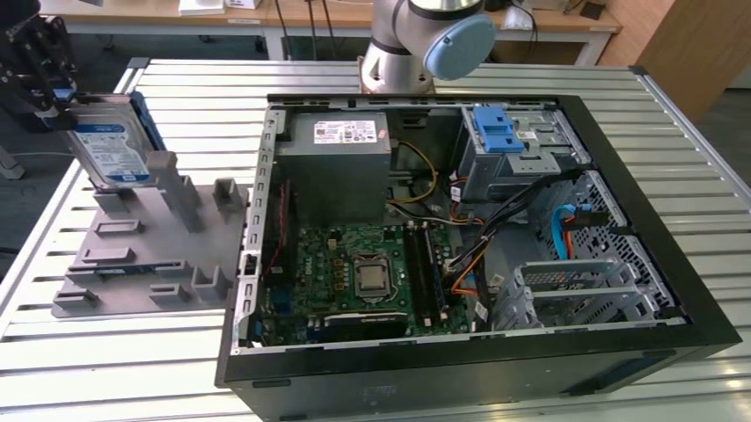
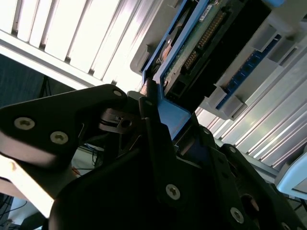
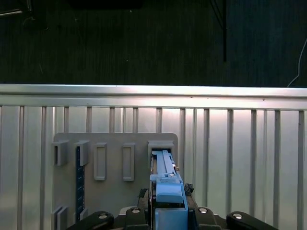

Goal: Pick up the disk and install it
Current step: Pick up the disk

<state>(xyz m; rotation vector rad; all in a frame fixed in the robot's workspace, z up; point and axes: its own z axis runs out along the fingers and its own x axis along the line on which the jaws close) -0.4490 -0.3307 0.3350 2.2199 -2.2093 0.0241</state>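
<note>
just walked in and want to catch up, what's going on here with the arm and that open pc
The arm's black gripper is closed on the disk, a flat dark metal hard drive with a blue-and-white label and blue side rails. The drive stands upright at a slot of the grey plastic holder block on the slatted metal table, at the exterior view's left. Whether its lower end is clear of the slot I cannot tell. The open black computer case lies beside the holder, and the drive is not in it yet.

End effector (image 1: 56, 110) cropped at exterior view's left; covers disk (image 1: 114, 149) edge.
</note>
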